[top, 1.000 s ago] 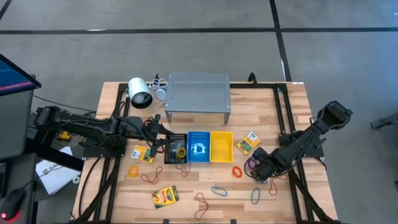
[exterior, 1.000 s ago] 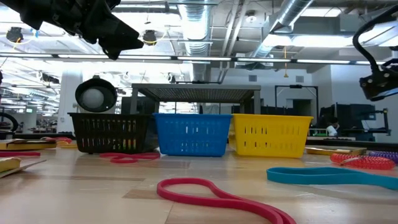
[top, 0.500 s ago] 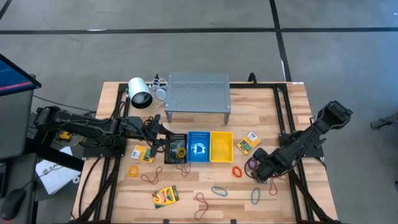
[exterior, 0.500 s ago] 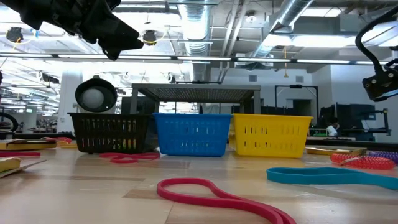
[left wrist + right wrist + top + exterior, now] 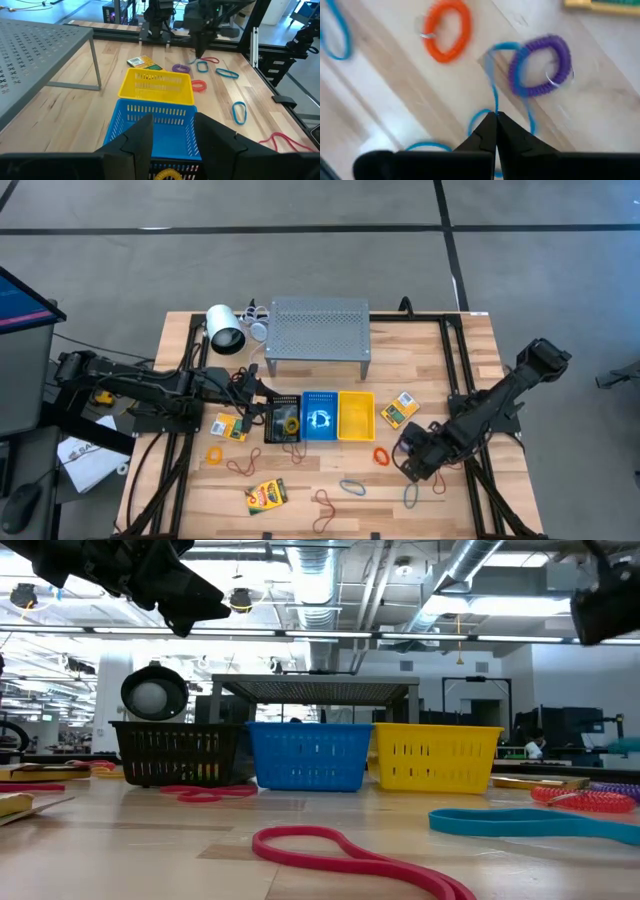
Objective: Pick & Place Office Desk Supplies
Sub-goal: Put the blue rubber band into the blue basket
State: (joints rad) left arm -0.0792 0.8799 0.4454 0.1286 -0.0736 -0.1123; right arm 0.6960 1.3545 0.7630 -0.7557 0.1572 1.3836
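Wooden table (image 5: 440,355), lower right of the high view: your right end effector (image 5: 495,119) is pinched together on a blue band (image 5: 492,90). That band runs straight ahead from the tips, hanging above the purple coil (image 5: 540,65).

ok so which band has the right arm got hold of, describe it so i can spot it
Start at the yellow basket and go toward the table's right side, where the right tool is shut on a thin blue band. Beside it lie a purple coiled loop and an orange coiled loop; the held one is a smooth, flat strip hanging in a loose loop, not a coil.
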